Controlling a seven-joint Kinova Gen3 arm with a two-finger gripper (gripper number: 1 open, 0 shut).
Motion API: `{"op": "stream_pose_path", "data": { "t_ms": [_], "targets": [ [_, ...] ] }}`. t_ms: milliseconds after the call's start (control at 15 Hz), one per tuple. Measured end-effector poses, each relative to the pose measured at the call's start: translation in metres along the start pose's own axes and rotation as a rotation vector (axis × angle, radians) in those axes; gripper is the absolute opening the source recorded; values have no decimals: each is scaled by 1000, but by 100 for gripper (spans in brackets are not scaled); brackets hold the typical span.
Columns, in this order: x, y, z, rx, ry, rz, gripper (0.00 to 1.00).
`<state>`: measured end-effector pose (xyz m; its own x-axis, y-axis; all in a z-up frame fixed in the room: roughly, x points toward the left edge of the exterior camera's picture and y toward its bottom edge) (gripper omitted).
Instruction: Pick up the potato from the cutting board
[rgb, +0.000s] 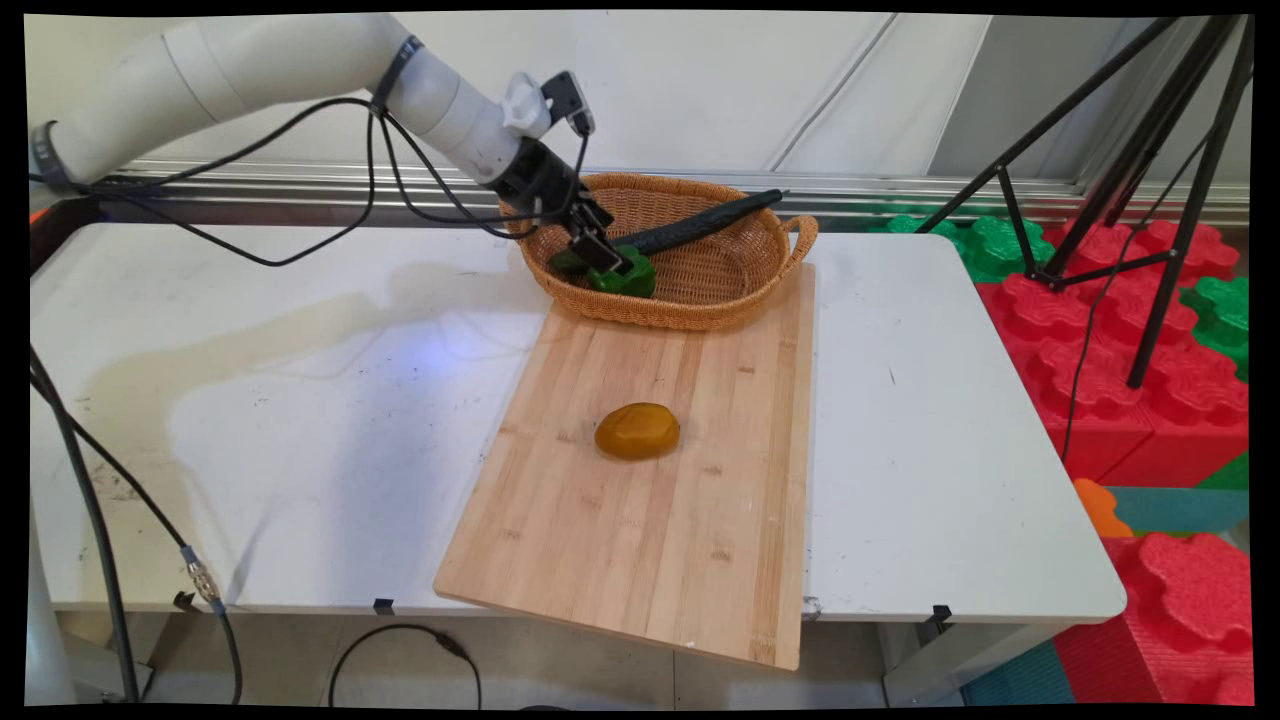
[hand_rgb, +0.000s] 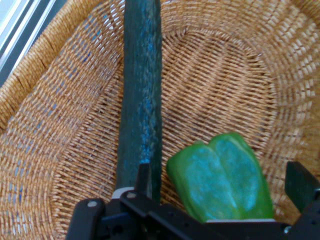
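My gripper (rgb: 600, 255) reaches down into the wicker basket (rgb: 700, 312) at the far end of the wooden cutting board (rgb: 650, 530). It is open, and its fingers straddle a green bell pepper (rgb: 632, 276) lying at the basket's left end. In the hand view the pepper (hand_rgb: 220, 175) sits between the two fingers (hand_rgb: 143, 176) with a small gap on each side. A long dark green cucumber (hand_rgb: 141, 90) lies just beside the left finger, and it leans over the basket's far rim in the main view (rgb: 700, 222). A yellow-brown potato (rgb: 637, 431) rests alone mid-board.
The board overhangs the table's near edge (rgb: 600, 612). Right of the table stand a black tripod (rgb: 1150, 200) and red and green foam blocks (rgb: 1130, 380). Black cables hang from the arm over the table's left part (rgb: 300, 250).
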<state>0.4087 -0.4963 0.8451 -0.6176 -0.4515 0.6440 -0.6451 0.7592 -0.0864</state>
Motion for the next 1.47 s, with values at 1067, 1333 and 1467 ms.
{"op": "stream_pose_path", "data": {
  "t_ms": [1067, 1333, 1467],
  "targets": [
    [-11, 45, -120, -125, 51, 22, 100],
    [-16, 68, -137, -171, 41, 46, 100],
    [-19, 79, -140, -190, 31, 65, 100]
  ]
}}
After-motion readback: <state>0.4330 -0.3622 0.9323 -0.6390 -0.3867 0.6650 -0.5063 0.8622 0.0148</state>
